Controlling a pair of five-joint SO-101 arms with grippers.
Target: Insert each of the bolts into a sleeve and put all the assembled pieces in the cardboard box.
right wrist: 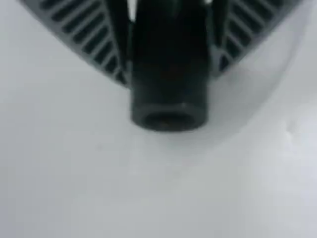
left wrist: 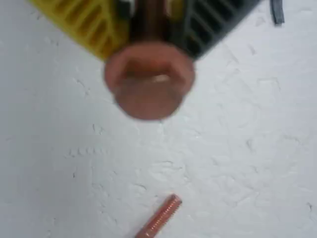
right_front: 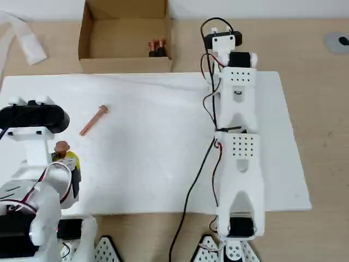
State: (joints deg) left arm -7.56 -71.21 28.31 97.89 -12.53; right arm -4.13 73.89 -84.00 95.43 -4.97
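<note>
My left gripper (left wrist: pixel 148 29) is shut on a copper bolt (left wrist: pixel 148 84), whose head sticks out past the yellow finger (left wrist: pixel 84 25) and the black finger (left wrist: pixel 213 25). From above, that bolt (right_front: pixel 61 146) shows at the left edge of the white mat (right_front: pixel 163 164). A second copper bolt (right_front: pixel 94 120) lies loose on the mat, its threaded end (left wrist: pixel 161 220) just beyond the held one. My right gripper (right wrist: pixel 168 49) is shut on a black sleeve (right wrist: pixel 168 74), open end facing out, close above the mat. The cardboard box (right_front: pixel 84 38) holds assembled pieces (right_front: pixel 157 48) in its right corner.
The right arm (right_front: pixel 240 147) stretches along the mat's right side, with black and red cables (right_front: pixel 202 164) trailing beside it. The box stands just behind the mat's far edge. White scraps (right_front: pixel 30 46) lie at the table's far left.
</note>
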